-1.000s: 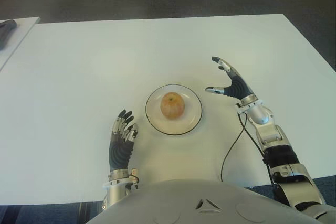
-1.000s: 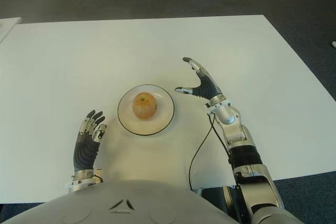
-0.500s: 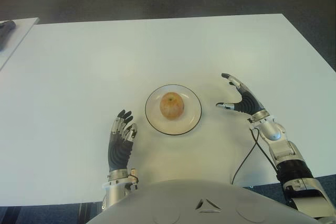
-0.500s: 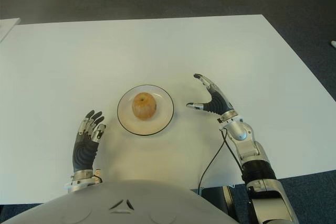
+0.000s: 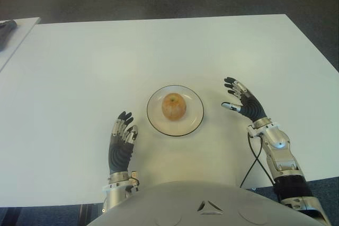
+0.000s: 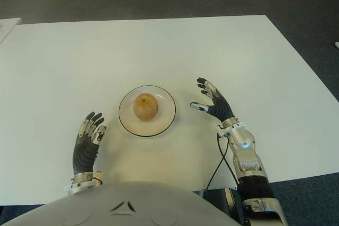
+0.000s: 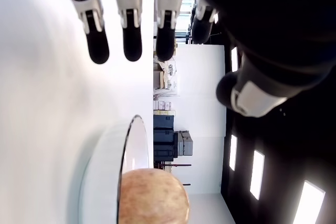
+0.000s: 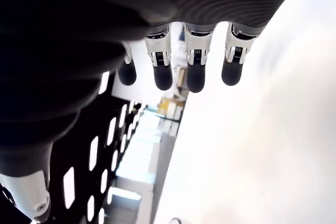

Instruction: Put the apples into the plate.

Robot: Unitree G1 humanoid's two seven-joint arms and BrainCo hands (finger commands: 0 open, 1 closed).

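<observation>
- Since the apple (image 5: 174, 106) already sits in the middle of the plate (image 5: 194, 123), just below the centre of the frame in the eye views, the placing looks done for this one.
- No other apple shows anywhere on the white worktop (image 5: 159, 51), so as far as these views go nothing seems left to carry; whether more fruit lies out of sight cannot be told.
- Right of the plate, near it but apart, the right hand (image 5: 243, 104) has its fingers spread wide and holds nothing; its wrist view shows only bare fingertips (image 8: 163, 80) against the worktop.
- Lower left of the plate, close to the robot's body, the left hand (image 5: 123, 142) shows with fingers straight and relaxed, empty too; its wrist view looks past them to the plate's rim and the apple (image 7: 153, 198).
- At the far upper left edge of the frame a second pale surface (image 5: 21, 30) with a dark object (image 5: 6, 25) on it plays no part.
</observation>
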